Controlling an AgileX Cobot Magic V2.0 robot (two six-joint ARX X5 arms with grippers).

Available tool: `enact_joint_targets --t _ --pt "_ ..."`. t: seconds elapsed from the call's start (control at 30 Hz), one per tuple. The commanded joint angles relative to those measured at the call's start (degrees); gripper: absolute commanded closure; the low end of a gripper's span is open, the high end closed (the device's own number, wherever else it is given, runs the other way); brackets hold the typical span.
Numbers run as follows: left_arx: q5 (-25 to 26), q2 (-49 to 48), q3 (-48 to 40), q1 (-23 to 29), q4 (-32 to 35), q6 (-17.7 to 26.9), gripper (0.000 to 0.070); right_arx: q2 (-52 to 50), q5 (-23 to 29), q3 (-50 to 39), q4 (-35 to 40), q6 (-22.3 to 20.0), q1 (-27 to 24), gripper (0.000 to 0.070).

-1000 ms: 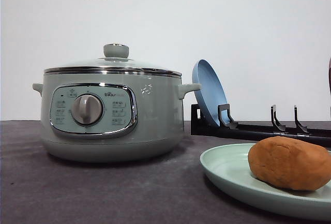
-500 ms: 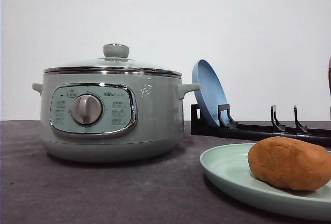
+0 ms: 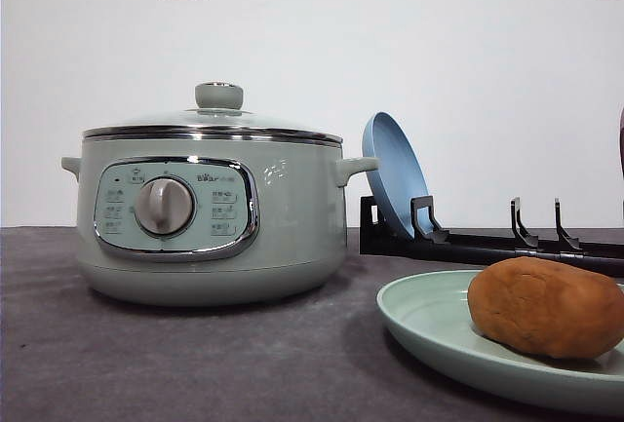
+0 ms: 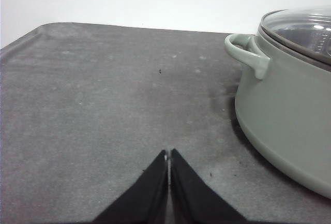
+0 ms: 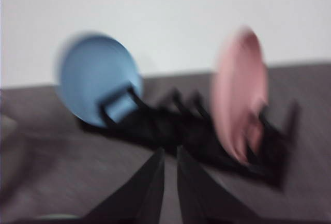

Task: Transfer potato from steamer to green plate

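Note:
The orange-brown potato (image 3: 546, 307) lies on the pale green plate (image 3: 429, 329) at the front right of the table. The sage-green steamer (image 3: 210, 217) stands at the left with its glass lid on. My left gripper (image 4: 168, 154) is shut and empty, low over the grey table, with the steamer's side handle (image 4: 248, 56) off to one side of it. In the blurred right wrist view, my right gripper (image 5: 169, 151) has its fingers almost together with only a thin slit and nothing held. It points toward the plate rack.
A black plate rack (image 3: 487, 245) stands behind the green plate, holding an upright blue plate (image 3: 392, 173). The right wrist view shows that blue plate (image 5: 98, 81) and a pink plate (image 5: 240, 92) in the rack. A white wall closes off the back.

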Motion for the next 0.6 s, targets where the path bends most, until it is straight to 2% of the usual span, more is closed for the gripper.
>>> enact_joint_targets --t 0.0,0.2,0.43,0.57 --pt "-0.17 -0.09 -1.16 0.0 -0.33 0.48 0.07 -2.01 -0.17 -1.91 1.25 -0.91 -1.01 0.0664" --pt "-0.17 -0.09 -1.16 0.0 -0.28 0.5 0.07 -3.7 -0.22 -8.85 3.34 -2.34 -1.69 0.0685" --pt "-0.17 -0.09 -1.16 0.0 -0.28 0.48 0.07 -3.7 0.95 -8.97 -0.82 -8.95 1.18 0.0685" --pt "-0.17 -0.09 -1.16 0.0 -0.28 0.5 0.07 -3.7 3.75 -8.97 -1.02 -9.16 3.8 0.0685"
